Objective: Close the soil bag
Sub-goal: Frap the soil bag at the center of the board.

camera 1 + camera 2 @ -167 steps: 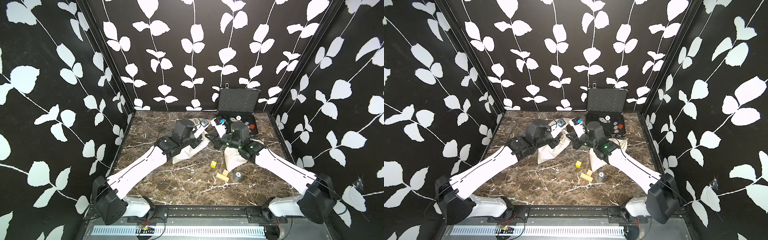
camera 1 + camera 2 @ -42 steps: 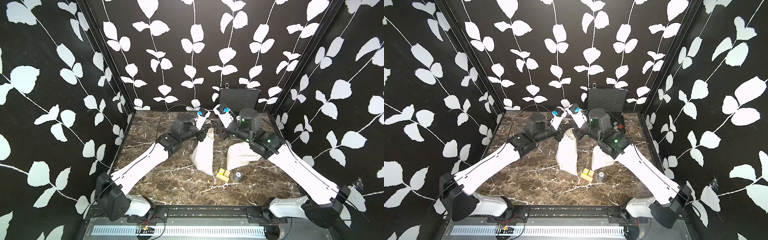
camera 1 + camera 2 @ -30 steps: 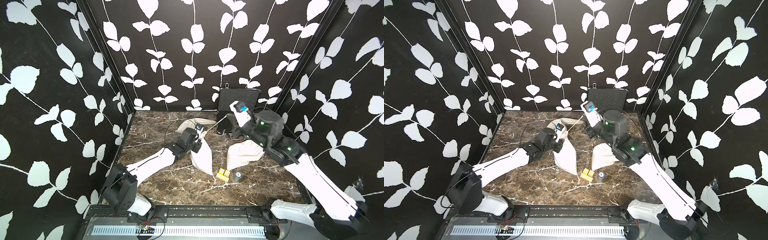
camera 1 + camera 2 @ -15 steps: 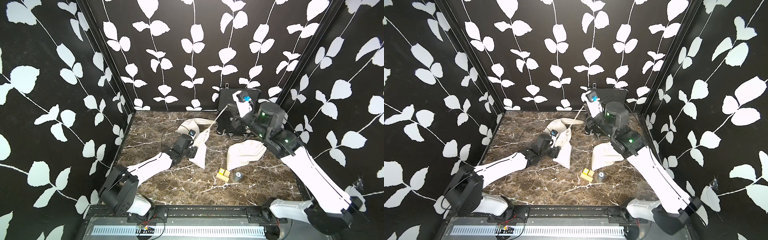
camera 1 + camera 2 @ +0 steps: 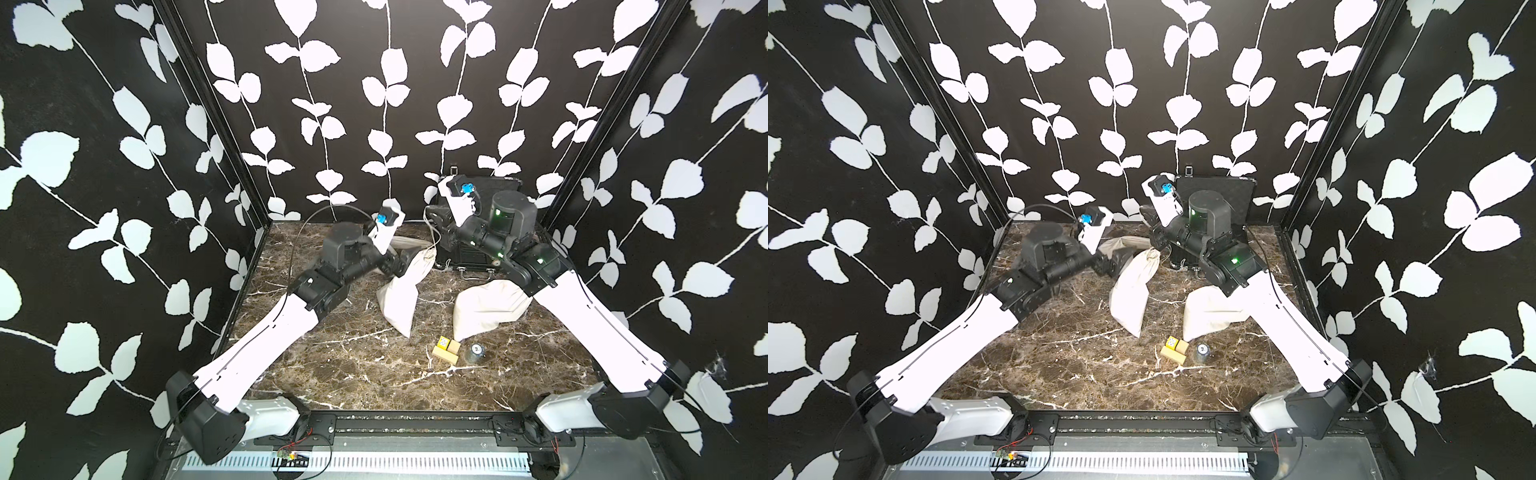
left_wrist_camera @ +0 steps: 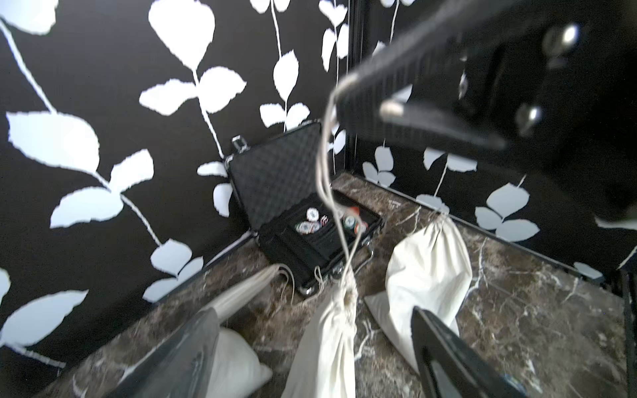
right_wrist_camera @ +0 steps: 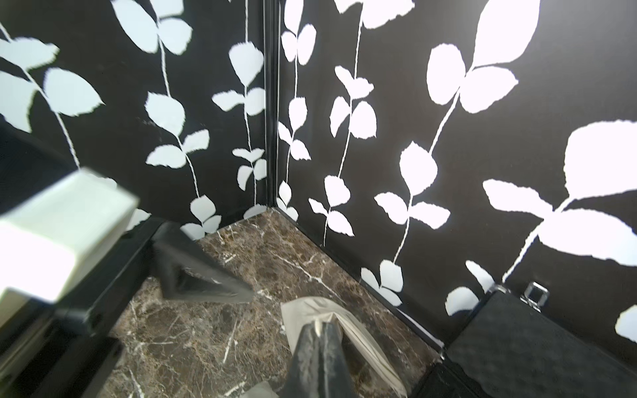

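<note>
Soil bag [image 5: 400, 291] soft and slumping, neck cinched, best handled by drawstring [image 6: 321, 172] pinched in right fingers [image 7: 315, 358]; left fingers [image 6: 186, 348] spread, empty.

Soil bag [image 5: 398, 293] centre; second bag [image 5: 488, 309] right of it; case [image 5: 1214, 191] behind; blocks [image 5: 446, 348] before.

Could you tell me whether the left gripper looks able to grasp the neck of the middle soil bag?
Probably yes: the open left gripper sits by the soil bag neck, nothing between; the right gripper only holds the drawstring.
</note>
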Tool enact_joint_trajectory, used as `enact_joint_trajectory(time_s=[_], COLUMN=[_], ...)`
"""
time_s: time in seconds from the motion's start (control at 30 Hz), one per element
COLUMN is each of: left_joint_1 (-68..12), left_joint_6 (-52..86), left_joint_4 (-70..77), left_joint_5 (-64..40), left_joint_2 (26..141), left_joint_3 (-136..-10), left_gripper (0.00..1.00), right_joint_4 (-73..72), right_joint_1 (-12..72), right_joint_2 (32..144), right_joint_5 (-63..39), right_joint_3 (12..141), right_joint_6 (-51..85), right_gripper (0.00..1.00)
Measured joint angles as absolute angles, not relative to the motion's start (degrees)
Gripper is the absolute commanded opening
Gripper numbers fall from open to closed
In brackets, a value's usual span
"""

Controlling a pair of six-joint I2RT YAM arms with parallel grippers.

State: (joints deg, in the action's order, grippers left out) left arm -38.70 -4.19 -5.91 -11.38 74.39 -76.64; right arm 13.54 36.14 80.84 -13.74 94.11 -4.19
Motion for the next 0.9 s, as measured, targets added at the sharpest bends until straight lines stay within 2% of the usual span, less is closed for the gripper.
enact_joint_trajectory(time_s=[0.07, 0.23, 0.33, 0.53, 0.57, 0.63, 0.77, 0.9], left_joint_1=[-38.7, -38.7, -38.7, -38.7, -38.7, -38.7, -38.68, -38.41], left_joint_6=[-4.08, -3.16, -2.26, 0.6, 1.34, 2.85, 5.82, 9.39], left_joint_4=[-5.8, -5.67, -5.67, -5.08, -4.45, -4.16, -4.84, -6.52], left_joint_5=[-12.95, -14.0, -13.89, -13.08, -13.3, -13.91, -13.85, -12.62], left_joint_2=[77.41, 83.53, 86.43, 87.83, 87.81, 87.74, 87.72, 87.55], left_joint_3=[-80.25, -84.25, -85.82, -88.75, -89.19, -89.73, -90.08, -90.78], left_gripper=[0.85, 0.68, 0.52, 0.04, 0.0, 0.0, 0.0, 0.0], right_joint_4=[12.78, 11.99, 11.55, 11.33, 11.11, 10.68, 8.08, 2.98], right_joint_1=[36.23, 36.38, 36.42, 36.45, 36.45, 36.45, 36.45, 36.45], right_joint_2=[80.73, 80.07, 79.81, 79.79, 79.77, 79.64, 77.84, 73.58], right_joint_5=[-14.46, -16.25, -16.97, -17.37, -17.26, -16.64, -13.23, -8.8], right_joint_3=[94.63, 94.7, 94.7, 94.65, 94.5, 93.86, 88.68, 77.38], right_joint_6=[-3.95, -3.16, -2.98, -2.98, -2.98, -3.03, -3.36, -3.66], right_gripper=[0.0, 0.0, 0.0, 0.0, 0.0, 0.02, 0.31, 0.46])
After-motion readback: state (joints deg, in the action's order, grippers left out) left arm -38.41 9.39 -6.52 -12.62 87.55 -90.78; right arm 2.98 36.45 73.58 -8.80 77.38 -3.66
